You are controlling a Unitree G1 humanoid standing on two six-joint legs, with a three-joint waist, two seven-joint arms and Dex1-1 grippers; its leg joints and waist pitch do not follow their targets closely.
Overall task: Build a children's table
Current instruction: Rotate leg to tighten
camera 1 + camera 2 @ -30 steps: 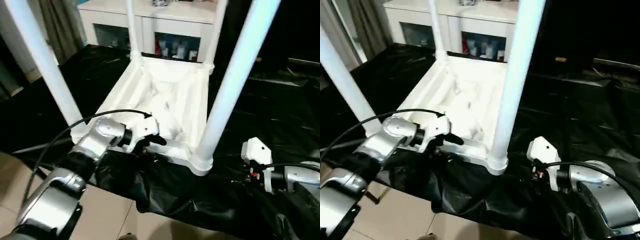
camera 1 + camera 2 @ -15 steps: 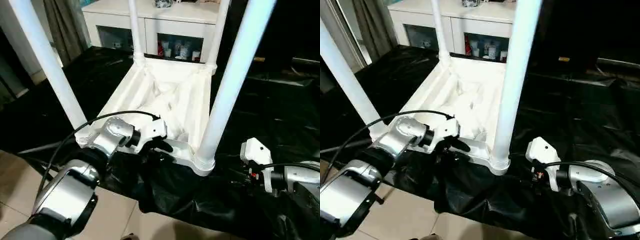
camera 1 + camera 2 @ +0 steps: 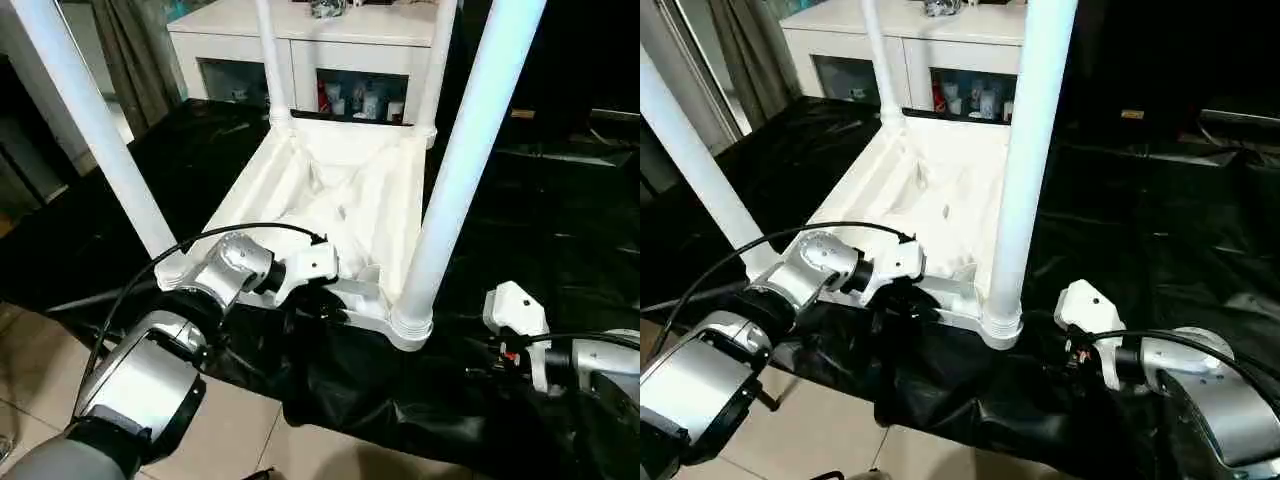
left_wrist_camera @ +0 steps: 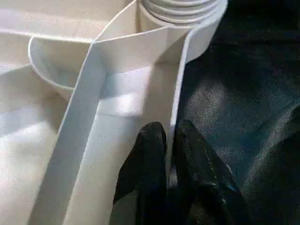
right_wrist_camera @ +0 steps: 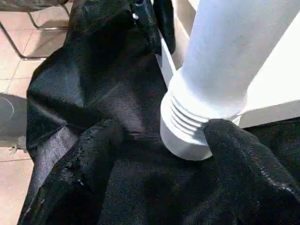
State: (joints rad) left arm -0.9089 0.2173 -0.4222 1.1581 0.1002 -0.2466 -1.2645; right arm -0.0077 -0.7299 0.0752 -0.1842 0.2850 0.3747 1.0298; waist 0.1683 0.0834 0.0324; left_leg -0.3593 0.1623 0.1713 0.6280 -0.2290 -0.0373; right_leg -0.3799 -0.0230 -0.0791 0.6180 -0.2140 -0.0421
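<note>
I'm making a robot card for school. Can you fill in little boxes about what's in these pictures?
Table: white table upside down on a black sheet, four legs pointing up
Left gripper: fingers shut on the table's near rim
Right gripper: fingers open, both still short of the near right leg, by its ribbed base
Behind: white cabinet with glass doors
Floor: tan tiles
</note>
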